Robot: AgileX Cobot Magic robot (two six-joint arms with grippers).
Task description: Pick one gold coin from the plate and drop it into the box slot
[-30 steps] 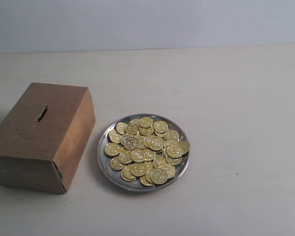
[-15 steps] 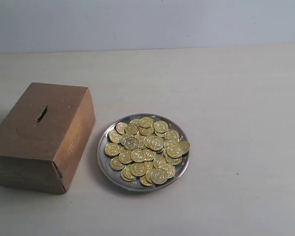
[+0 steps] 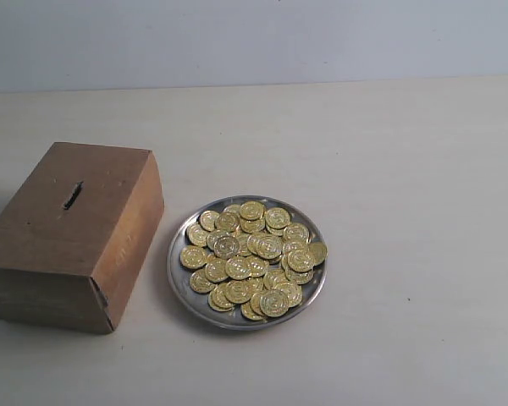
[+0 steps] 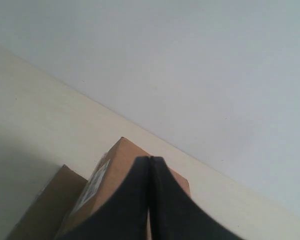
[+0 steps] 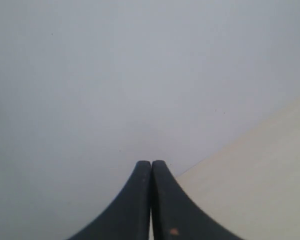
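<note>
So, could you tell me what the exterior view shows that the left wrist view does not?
Only the exterior view shows the plate of gold coins and the slot on top of the box. Only the left wrist view shows the left hand, shut. Both show the box and the pale table.

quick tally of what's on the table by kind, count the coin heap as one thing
box: 1
plate: 1
coin heap: 1
total: 3
</note>
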